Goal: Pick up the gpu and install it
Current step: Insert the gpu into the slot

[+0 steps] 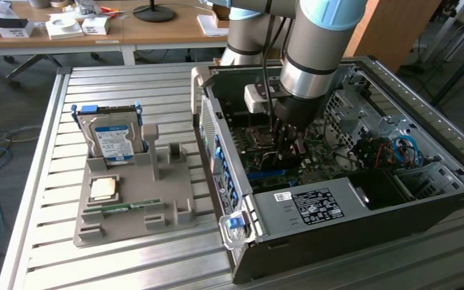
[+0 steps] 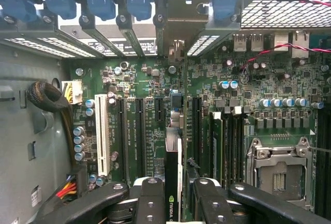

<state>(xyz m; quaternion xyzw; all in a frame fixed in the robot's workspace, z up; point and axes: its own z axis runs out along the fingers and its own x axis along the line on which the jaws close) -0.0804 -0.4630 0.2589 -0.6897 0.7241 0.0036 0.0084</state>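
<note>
The pincer (image 2: 175, 195) is closed partway on the gpu (image 2: 172, 175), its fingers (image 2: 151, 195) pressing the card's flat sides. A green NVIDIA mark reads on the black of the card. The card stands on edge over the green board (image 2: 155, 87), its visible edge in line with the black slots (image 2: 138, 131) and the white slot (image 2: 102, 133). Whether it sits in a slot I cannot tell. The arm (image 1: 316, 54) reaches down into the open computer case (image 1: 353, 199), metal walls close around it. On the exterior view's left, a hard drive (image 1: 113, 142) with a blue label stands in a grey holder (image 1: 135, 205).

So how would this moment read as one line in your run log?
gripper: shut on graphics card | place: inside computer case, at motherboard slots | seating: cannot tell
</note>
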